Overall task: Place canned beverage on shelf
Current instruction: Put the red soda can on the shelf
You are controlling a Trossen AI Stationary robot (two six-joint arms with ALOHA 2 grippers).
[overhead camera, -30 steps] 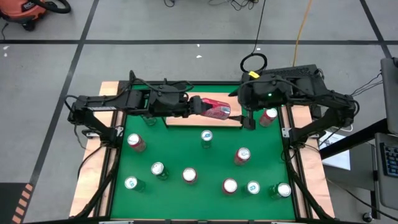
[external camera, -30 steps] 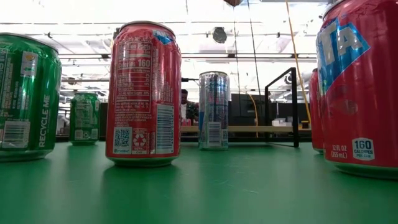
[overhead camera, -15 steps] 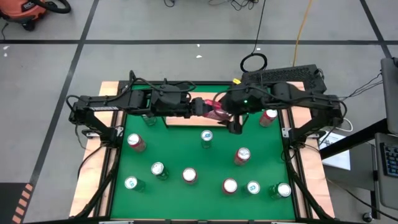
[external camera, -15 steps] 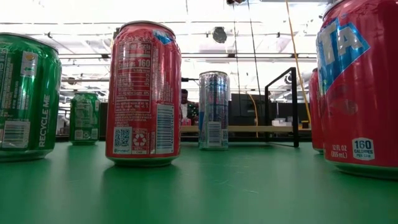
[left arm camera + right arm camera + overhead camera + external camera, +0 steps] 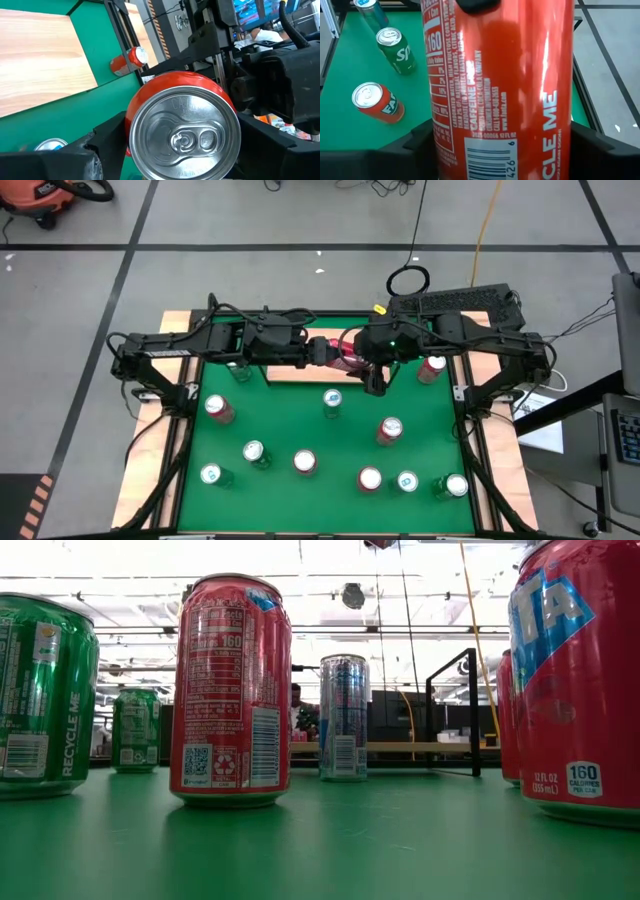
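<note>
Overhead, twelve cans [image 5: 330, 402]; one shelf [image 5: 300, 372]

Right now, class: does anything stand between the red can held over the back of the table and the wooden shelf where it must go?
Nothing visible does. The red can lies sideways between the left gripper and the right gripper, over the shelf. The bare wood seen in the left wrist view carries no cans.
</note>
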